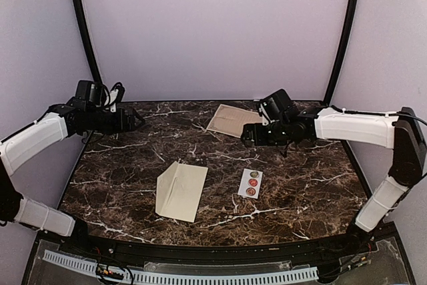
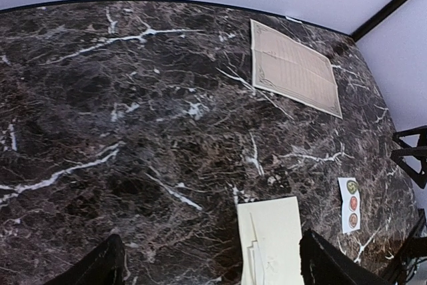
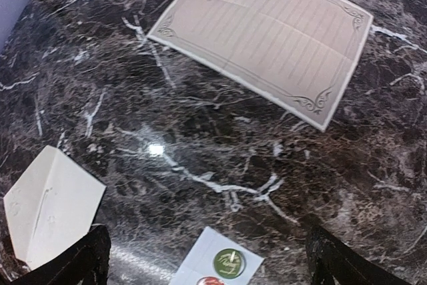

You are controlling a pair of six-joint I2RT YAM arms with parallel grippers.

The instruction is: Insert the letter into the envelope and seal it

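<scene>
the envelope (image 1: 181,191) is lying flat at the front middle of the bench (image 1: 127,185), the letter (image 1: 230,121) is resting well apart toward the back, probably laid out for separate pickups. the left hand (image 1: 138,122) and right hand (image 1: 246,137) are hovering spread wide, holding nothing (wrist views are cropping their fingertips); the envelope's flap is proving hard to read

My claw (image 3: 207,235) hangs spread wide, dark fingers (image 3: 77,261) in the lower corners. Between them at the bottom edge lies a sticker strip (image 3: 220,268). The envelope (image 3: 50,208) sits lower left, and the bordered letter (image 3: 267,35) lies flat upper right on the marble table (image 3: 200,138).
</scene>
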